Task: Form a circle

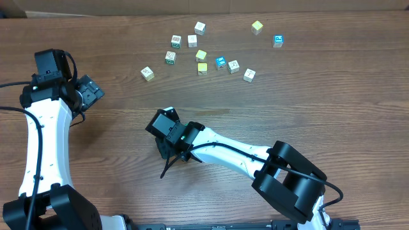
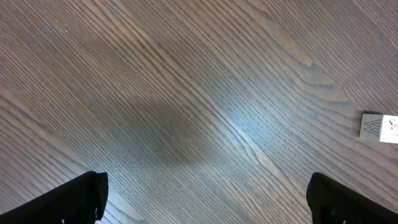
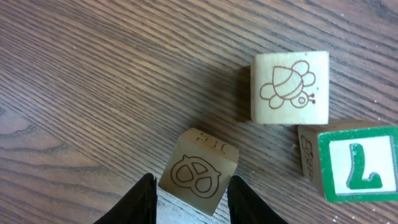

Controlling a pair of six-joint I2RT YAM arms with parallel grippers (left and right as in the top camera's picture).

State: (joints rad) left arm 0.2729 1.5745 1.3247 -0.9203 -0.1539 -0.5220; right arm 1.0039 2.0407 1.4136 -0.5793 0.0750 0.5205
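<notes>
1. The left gripper point(image 1: 88, 92) is held over the worktop point(image 1: 287, 108) at the left, its jaws spread wide.
2. Near the centre, the right gripper point(image 3: 194, 202) is seen with its jaws pinching a pretzel cube point(image 3: 198, 171).
3. The circle point(image 3: 280, 109) is found under that gripper: a bee cube point(image 3: 290, 74) and a green L cube point(image 3: 354, 163), set just beside each other.
4. Loose cubes point(image 1: 201, 54) are scattered at the far side.

A wood-grain worktop point(image 1: 307, 108) carries loose cubes. A white cube point(image 2: 379, 127) lies ahead and to the right of the left gripper point(image 2: 208, 198), apart from it. A yellow cube point(image 1: 257, 27) and a blue cube point(image 1: 278, 41) sit far beyond that gripper.
</notes>
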